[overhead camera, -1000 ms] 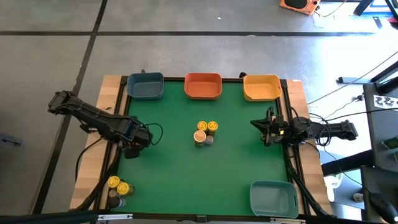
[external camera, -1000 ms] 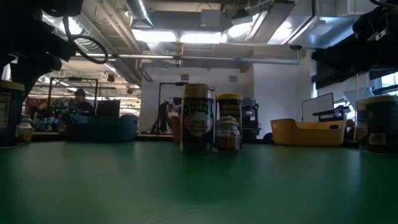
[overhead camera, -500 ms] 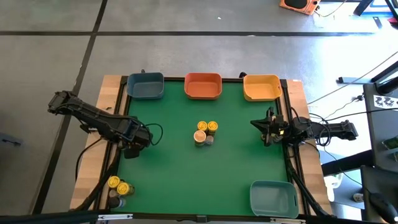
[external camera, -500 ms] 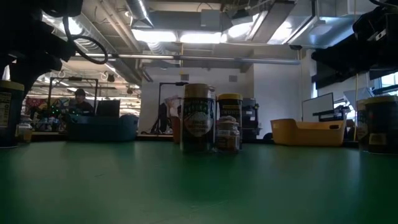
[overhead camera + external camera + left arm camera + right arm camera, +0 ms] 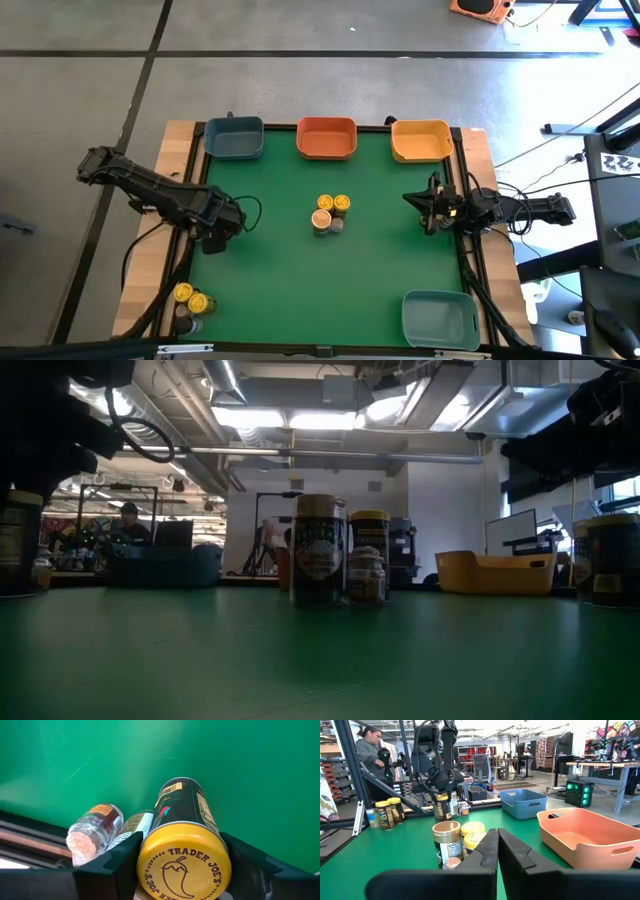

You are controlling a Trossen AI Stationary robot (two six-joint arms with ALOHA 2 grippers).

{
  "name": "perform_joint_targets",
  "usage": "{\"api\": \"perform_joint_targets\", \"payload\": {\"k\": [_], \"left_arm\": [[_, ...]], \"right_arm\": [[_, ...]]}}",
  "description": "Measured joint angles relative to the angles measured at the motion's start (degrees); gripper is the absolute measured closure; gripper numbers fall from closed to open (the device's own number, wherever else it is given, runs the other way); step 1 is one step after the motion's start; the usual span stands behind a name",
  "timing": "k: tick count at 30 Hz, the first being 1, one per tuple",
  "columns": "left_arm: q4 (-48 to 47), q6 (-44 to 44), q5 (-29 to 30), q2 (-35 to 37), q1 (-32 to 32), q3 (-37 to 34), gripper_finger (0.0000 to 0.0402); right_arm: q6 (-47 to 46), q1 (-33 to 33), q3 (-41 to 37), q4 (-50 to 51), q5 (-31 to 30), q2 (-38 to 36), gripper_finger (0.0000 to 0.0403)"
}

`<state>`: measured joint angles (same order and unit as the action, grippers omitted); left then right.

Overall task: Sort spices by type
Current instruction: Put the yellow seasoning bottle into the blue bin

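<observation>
The counter [image 5: 280, 270] is a green mat framed in pale wood, set on a grey concrete floor with dark seams; along its far edge stand a blue bin [image 5: 234, 138], an orange bin [image 5: 327, 137] and a yellow bin [image 5: 421, 139], and a second blue-grey bin [image 5: 438, 319] sits at the near right corner; the low view looks into a workshop with ceiling ducts, strip lights and a monitor, and a person [image 5: 371, 752] stands behind the frame in the right wrist view; a cluster of spice jars [image 5: 330, 213] stands at the middle of the mat, two yellow-lidded, one tan-lidded, one tiny; more jars [image 5: 188, 300] wait at the near left corner on the mat; the left pincer [image 5: 218, 238], over the mat's left edge, is clamped around a yellow-lidded jar [image 5: 184, 857] whose lid reads "TRADER JOE'S" around a chilli drawing, with a barcode on its dark label; the right pincer [image 5: 424, 207] rests near the right edge, fingers [image 5: 512, 851] pressed together, holding nothing
</observation>
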<state>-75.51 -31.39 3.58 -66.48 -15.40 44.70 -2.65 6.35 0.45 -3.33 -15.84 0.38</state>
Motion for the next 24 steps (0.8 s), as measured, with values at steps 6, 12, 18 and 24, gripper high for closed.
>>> {"api": "perform_joint_targets", "payload": {"k": [6,12,18,24], "left_arm": [[-0.53,0.48,0.93,0.00,1.95,2.21,0.0176],[-0.59,3.02,3.91,0.00,4.25,6.30,0.0176],[-0.57,6.49,7.48,0.00,7.91,11.79,0.0176],[-0.55,9.95,10.80,0.00,12.37,16.05,0.0176]], "right_arm": [[0.02,0.00,0.01,0.00,0.00,0.00,0.0391],[0.02,0.00,0.01,0.00,0.00,0.00,0.0391],[0.02,0.00,0.02,0.00,0.00,0.00,0.0391],[0.08,0.00,0.00,0.00,0.00,0.00,0.0391]]}}
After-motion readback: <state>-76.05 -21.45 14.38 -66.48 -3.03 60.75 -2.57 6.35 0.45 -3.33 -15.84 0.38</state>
